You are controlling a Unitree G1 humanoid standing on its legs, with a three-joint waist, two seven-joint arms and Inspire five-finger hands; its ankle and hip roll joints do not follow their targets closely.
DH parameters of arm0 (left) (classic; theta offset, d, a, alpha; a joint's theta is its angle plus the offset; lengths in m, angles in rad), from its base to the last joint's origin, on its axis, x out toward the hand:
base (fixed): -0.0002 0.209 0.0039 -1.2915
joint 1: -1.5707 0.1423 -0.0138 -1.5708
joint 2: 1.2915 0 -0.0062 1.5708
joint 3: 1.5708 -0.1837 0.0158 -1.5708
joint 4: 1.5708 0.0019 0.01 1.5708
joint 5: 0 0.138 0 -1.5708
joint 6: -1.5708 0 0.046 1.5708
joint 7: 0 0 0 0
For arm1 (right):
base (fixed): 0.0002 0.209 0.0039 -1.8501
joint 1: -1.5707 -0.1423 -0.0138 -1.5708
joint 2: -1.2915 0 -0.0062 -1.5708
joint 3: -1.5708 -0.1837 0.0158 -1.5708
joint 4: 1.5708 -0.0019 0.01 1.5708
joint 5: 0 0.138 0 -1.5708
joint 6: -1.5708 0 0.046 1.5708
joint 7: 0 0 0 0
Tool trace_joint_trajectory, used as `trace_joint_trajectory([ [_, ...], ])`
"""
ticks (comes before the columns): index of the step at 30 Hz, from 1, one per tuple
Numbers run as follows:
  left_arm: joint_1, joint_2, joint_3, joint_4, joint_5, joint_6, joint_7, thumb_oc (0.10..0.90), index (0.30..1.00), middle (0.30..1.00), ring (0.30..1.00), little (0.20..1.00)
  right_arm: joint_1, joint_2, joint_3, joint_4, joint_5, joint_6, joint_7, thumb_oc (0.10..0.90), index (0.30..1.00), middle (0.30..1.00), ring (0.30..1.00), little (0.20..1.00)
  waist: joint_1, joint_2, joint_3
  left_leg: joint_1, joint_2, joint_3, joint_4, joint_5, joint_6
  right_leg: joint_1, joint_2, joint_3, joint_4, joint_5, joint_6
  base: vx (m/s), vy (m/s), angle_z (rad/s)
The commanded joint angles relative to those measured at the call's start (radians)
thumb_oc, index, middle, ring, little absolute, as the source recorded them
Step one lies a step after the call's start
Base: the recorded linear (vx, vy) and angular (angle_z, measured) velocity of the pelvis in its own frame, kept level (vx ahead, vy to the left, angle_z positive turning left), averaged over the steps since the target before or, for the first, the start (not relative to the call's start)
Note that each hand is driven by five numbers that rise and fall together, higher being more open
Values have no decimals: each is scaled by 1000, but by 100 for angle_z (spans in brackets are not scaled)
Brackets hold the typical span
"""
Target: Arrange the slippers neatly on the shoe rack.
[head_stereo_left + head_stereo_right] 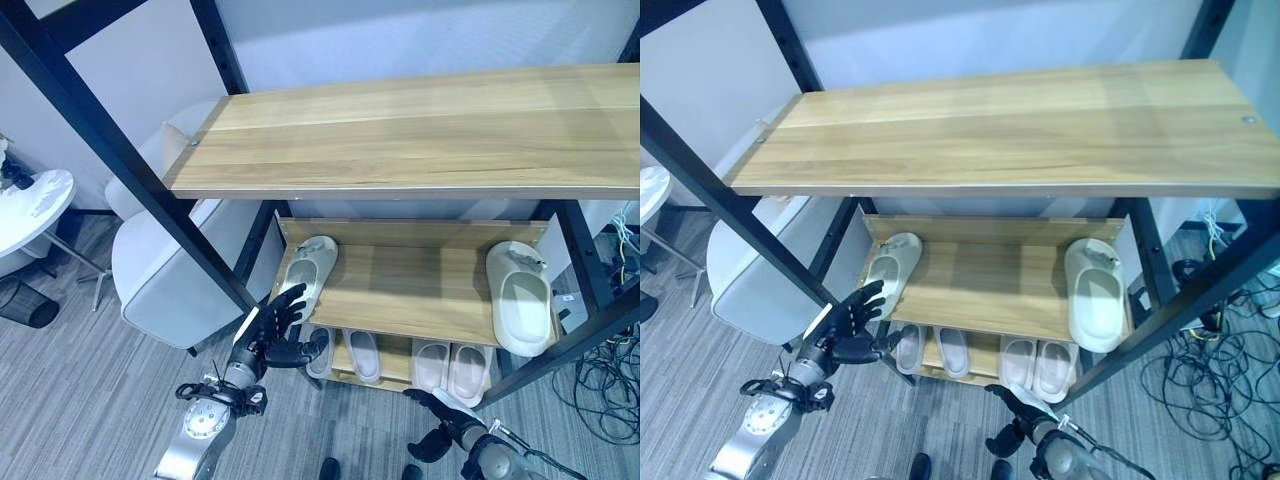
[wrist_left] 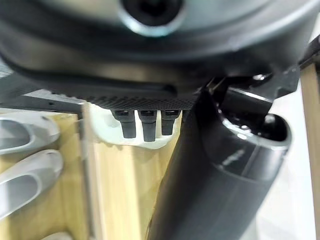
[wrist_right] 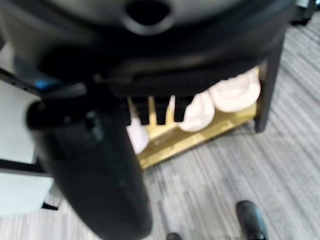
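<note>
The shoe rack's middle shelf carries two pale slippers. One slipper lies at the left end and the other at the right end, far apart. My left hand is open, its fingers spread just in front of the left slipper's heel. In the left wrist view its straight fingers reach to that white slipper. My right hand hangs low in front of the bottom shelf, open and holding nothing. Two pairs of slippers stand side by side on the bottom shelf.
A wide wooden top shelf overhangs the rack. Black frame posts slant across the left. A white chair stands left of the rack beside a round white table. Cables lie on the floor at the right.
</note>
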State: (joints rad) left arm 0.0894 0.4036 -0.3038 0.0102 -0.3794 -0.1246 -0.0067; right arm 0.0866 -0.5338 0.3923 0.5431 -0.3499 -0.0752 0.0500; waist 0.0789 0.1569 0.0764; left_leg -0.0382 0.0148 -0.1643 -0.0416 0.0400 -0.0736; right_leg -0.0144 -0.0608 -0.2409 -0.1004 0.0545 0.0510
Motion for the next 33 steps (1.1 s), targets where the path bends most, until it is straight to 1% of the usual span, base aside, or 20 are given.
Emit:
trace_joint_trajectory([
  [1,-129,24,54,-112,79,-132,50,800,900,900,900,900,-24,-28,-1,-65,6,-42,-33,800,900,900,900,900,-16,-33,-53,-100,-52,36,-46,113,-24,33,11,26,13,-148,10,0,0,0],
  [6,-183,97,103,-137,211,-150,101,800,900,900,900,900,-25,-45,-6,-69,14,-42,-21,800,900,900,900,900,-21,-14,-54,-114,-56,41,-46,113,-25,11,5,34,13,-141,14,-1,5,-1],
  [8,-210,133,117,-137,290,-152,124,800,900,900,900,900,-30,-53,-2,-66,15,-44,-12,800,900,900,900,900,-23,-2,-55,-121,-57,48,-46,114,-27,-1,2,36,13,-138,17,-1,31,-9],
  [9,-229,162,124,-130,366,-154,148,800,900,900,900,900,-32,-59,0,-62,15,-44,-7,800,900,900,900,900,-25,10,-54,-126,-59,51,-46,115,-28,-7,-2,37,13,-136,19,3,37,-8],
  [12,-264,188,121,-94,460,-146,191,800,900,900,900,900,-37,-69,0,-61,16,-45,-5,800,900,900,900,900,-32,26,-50,-134,-63,54,-46,117,-30,-21,-5,42,13,-129,20,3,39,-4],
  [13,-288,215,121,-73,523,-135,214,800,900,900,900,900,-43,-78,2,-58,15,-45,-6,800,900,900,900,900,-35,38,-47,-139,-64,56,-46,119,-31,-30,-8,45,13,-127,21,1,43,-7],
  [14,-302,228,119,-63,558,-134,220,800,900,900,900,900,-45,-82,1,-55,16,-46,-8,800,900,900,900,900,-37,43,-46,-142,-64,58,-46,119,-31,-34,-10,46,13,-125,22,3,51,-9],
  [16,-330,256,108,-36,626,-124,227,800,900,900,900,900,-46,-91,-1,-55,14,-49,-10,800,900,900,900,900,-42,51,-44,-145,-64,61,-46,119,-31,-40,-11,49,13,-122,22,8,26,-8],
  [17,-334,255,105,-32,628,-124,229,800,900,900,900,900,-46,-90,-2,-55,14,-49,-10,800,900,900,900,900,-41,50,-43,-145,-64,61,-46,119,-31,-40,-11,50,13,-122,22,0,15,-7],
  [19,-376,292,87,3,706,-112,243,800,900,900,900,900,-43,-98,-6,-56,16,-54,-15,800,900,900,900,900,-52,56,-41,-146,-64,64,-46,116,-29,-42,-10,54,13,-122,23,-1,8,-2],
  [23,-424,339,51,50,790,-105,254,800,900,900,900,900,-42,-100,-7,-57,20,-65,-19,800,900,900,900,900,-59,48,-40,-141,-58,68,-46,107,-25,-42,-7,59,13,-121,24,3,2,-1],
  [27,-438,363,32,81,824,-98,257,800,900,900,900,900,-38,-98,-6,-62,21,-71,-16,800,900,900,900,900,-61,36,-40,-137,-56,71,-46,103,-23,-40,-4,63,13,-121,24,4,-3,-3],
  [28,-443,378,24,91,847,-95,255,800,900,900,900,900,-35,-99,-5,-62,21,-74,-16,800,900,900,900,900,-65,31,-42,-135,-53,73,-46,100,-23,-40,-3,63,13,-120,25,16,-17,-3],
  [29,-453,403,6,114,884,-92,254,800,900,900,900,900,-32,-100,-3,-63,20,-78,-14,800,900,900,900,900,-66,20,-43,-133,-50,75,-46,96,-21,-38,-2,66,13,-119,27,16,-17,-6],
  [30,-455,403,5,116,885,-92,256,800,900,900,900,900,-32,-99,-3,-63,20,-78,-14,800,900,900,900,900,-65,19,-43,-133,-50,75,-46,96,-21,-38,-2,66,13,-119,27,14,-13,-7],
  [33,-463,441,-9,154,928,-83,256,800,900,900,900,900,-26,-98,-2,-66,19,-83,-12,800,900,900,900,900,-66,6,-46,-129,-49,76,-46,91,-19,-38,0,65,13,-117,28,8,-1,-10],
])
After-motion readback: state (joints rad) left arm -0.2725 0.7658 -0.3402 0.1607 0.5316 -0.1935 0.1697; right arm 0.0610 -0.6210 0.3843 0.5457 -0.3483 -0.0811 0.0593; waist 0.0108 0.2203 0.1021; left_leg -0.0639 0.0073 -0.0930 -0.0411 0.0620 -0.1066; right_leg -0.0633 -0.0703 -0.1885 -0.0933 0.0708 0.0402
